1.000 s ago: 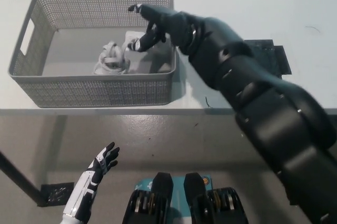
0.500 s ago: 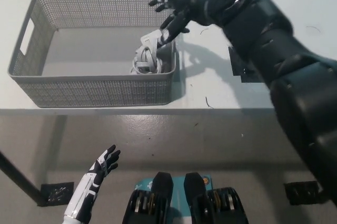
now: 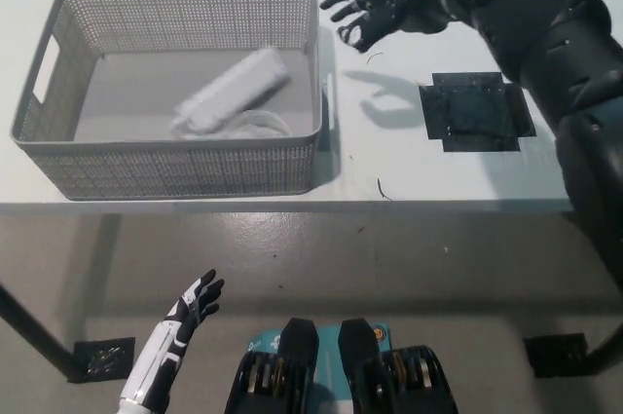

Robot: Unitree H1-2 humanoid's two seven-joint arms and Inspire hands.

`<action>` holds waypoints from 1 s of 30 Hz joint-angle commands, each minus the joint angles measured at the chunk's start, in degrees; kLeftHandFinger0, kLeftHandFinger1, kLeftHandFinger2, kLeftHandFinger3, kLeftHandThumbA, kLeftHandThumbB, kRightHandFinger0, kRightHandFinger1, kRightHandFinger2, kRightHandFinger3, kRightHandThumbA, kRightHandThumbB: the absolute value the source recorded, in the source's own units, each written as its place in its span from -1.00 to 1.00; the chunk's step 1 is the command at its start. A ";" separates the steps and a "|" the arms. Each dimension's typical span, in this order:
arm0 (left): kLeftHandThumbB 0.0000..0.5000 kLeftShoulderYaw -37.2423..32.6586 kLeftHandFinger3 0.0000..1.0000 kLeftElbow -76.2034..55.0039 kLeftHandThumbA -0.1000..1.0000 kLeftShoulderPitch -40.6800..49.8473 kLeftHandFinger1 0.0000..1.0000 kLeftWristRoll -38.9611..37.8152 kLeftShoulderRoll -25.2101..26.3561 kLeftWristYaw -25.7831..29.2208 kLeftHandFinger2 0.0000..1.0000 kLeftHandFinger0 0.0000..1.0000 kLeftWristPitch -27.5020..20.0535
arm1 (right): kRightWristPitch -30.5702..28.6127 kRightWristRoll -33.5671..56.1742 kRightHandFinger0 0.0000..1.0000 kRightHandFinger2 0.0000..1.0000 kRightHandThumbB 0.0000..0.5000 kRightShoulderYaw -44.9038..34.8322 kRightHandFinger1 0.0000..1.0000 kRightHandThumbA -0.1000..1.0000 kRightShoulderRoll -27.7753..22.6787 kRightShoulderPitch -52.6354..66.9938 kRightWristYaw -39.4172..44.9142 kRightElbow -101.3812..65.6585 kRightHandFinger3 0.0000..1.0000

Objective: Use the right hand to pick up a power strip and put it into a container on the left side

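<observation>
One power strip [image 3: 232, 91] now lies loose with its cord in the grey basket [image 3: 175, 166], released since a second ago; right hand [image 3: 382, 7] spread, empty, pulled back right over the table; white left hand [image 3: 190, 302] idle low, so placement looks done.

A pale grey basket [image 3: 175, 156] with finely perforated, lattice-patterned walls sits to the left of the glossy black right hand [image 3: 382, 7], holding a white power strip [image 3: 232, 91] and its white coiled cord [image 3: 251, 123]. Below that hand, a matte black square patch [image 3: 475, 112] marks the white table [image 3: 409, 170]. Further down and far to its left, the white left hand [image 3: 195, 302], lined with black, hangs over a grey-beige floor [image 3: 370, 268].
</observation>
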 commanded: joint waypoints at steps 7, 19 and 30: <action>0.04 -1.46 1.00 -3.10 1.00 -2.06 1.00 3.07 0.16 0.07 1.00 1.00 -2.55 | 1.26 -2.36 1.00 1.00 0.17 2.89 1.00 1.00 -28.63 -29.05 17.76 -59.54 1.00; -0.02 -1.09 1.00 -3.02 1.00 -3.10 1.00 2.07 1.20 -0.88 1.00 1.00 -1.43 | 19.05 33.67 1.00 1.00 -0.11 -37.89 1.00 1.00 -21.76 21.37 -3.96 -125.90 1.00; -0.08 -2.08 1.00 -2.56 1.00 -1.22 1.00 2.75 0.67 -1.22 1.00 1.00 -2.04 | -10.63 44.03 1.00 1.00 -0.04 -35.88 1.00 1.00 -14.94 46.76 -30.21 -142.23 1.00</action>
